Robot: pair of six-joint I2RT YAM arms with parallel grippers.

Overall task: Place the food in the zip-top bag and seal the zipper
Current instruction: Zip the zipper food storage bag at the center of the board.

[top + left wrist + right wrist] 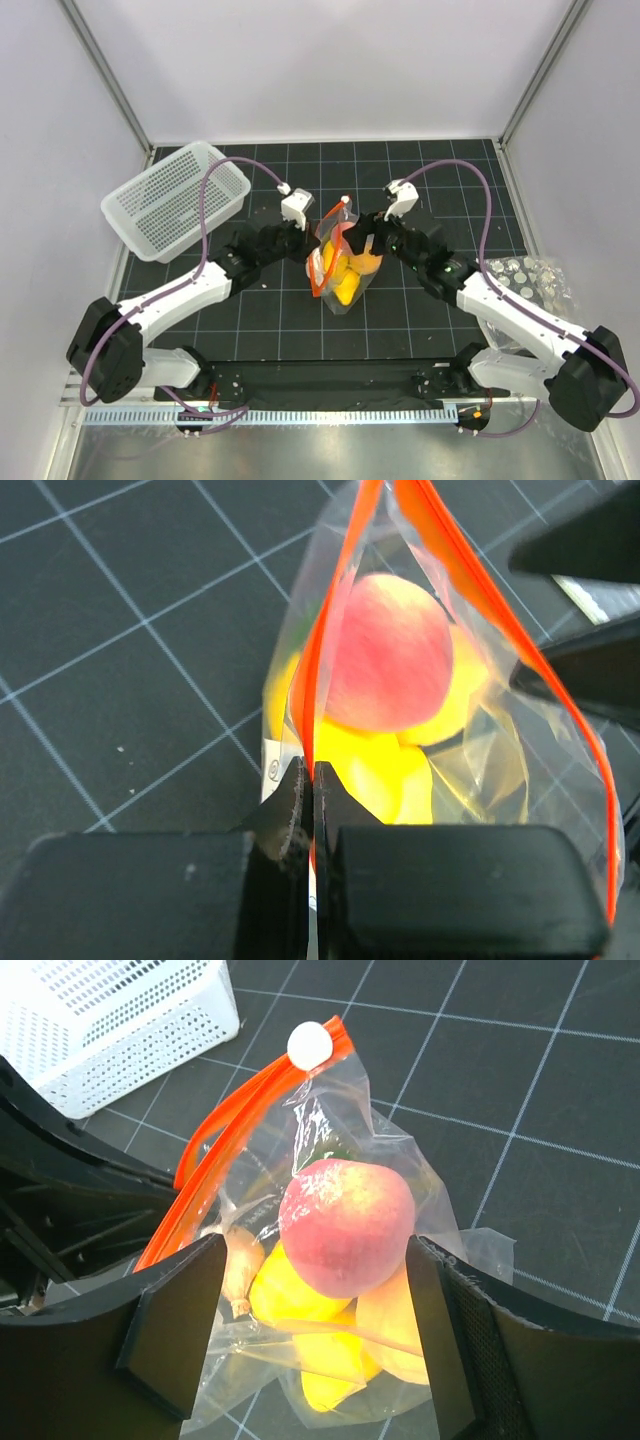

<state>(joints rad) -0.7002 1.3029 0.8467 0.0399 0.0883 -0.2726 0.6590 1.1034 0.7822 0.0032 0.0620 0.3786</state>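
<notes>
A clear, crinkly bag (338, 270) stands upright on the dark gridded table (250, 320) at the centre of the top view. Its orange zipper (322, 650) is open, its two strips parted, with a round white tab (308, 1043) at one end. Inside, a pink-red peach (346, 1225) rests on yellow pieces (325, 1365), with a pale beige piece (238, 1260) at its left.

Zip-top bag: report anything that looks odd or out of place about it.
The zip-top bag is not sealed. Its zipper gapes, the two red-orange strips bowing apart above the pink-red peach. The left gripper pinches just one strip. No fruit lies outside the bag.
</notes>
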